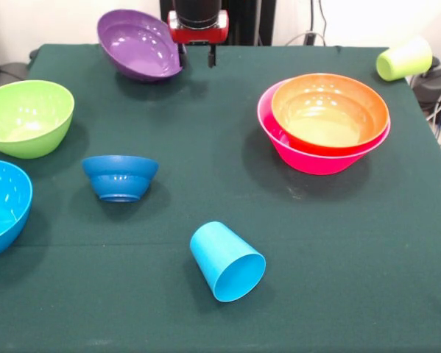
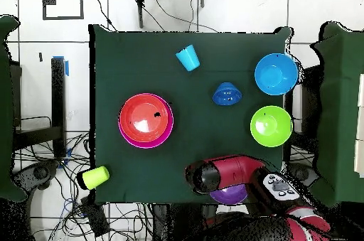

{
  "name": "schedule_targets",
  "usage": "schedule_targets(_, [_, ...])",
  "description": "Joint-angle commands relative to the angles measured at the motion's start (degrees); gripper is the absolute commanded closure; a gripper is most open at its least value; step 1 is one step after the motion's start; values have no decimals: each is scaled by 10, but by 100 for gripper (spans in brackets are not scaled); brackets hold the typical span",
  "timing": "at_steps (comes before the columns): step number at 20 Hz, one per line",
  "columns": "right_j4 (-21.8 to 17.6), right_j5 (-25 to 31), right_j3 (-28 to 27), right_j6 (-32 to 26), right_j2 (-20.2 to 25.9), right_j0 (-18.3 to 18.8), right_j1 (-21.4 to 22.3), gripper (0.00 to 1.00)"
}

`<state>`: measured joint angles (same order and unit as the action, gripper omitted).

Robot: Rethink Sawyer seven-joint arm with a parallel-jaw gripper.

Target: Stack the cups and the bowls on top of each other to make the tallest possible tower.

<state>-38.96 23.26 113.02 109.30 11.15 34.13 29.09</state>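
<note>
My gripper point(image 1: 197, 56) hangs at the table's far edge, open, with one finger right beside the rim of the purple bowl point(image 1: 139, 44). That bowl is tilted, its opening turned toward the camera; in the overhead view point(image 2: 229, 195) the arm mostly hides it. The orange bowl point(image 1: 329, 110) sits nested in the pink bowl point(image 1: 308, 156), forming the tower point(image 2: 146, 119). The sky blue cup point(image 1: 227, 262) lies on its side in front. The yellow-green cup point(image 1: 405, 59) lies on its side at the far right corner. The small orange bowl is out of view.
A lime green bowl point(image 1: 26, 116), a sky blue bowl point(image 1: 2, 206) and a small dark blue bowl point(image 1: 121, 177) stand apart at the left on the dark green cloth point(image 1: 205, 147). Cables lie past the right edge.
</note>
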Motion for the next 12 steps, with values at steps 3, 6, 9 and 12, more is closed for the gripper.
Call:
schedule_targets(3, [-41,63,-70,-118,61,24,-28,0])
schedule_targets(6, [-38,75,-58,-117,64,27,-10,0])
schedule_targets(9, [-29,90,-57,-112,70,20,-1,0])
schedule_targets(12, [-24,102,-59,-107,75,13,3,0])
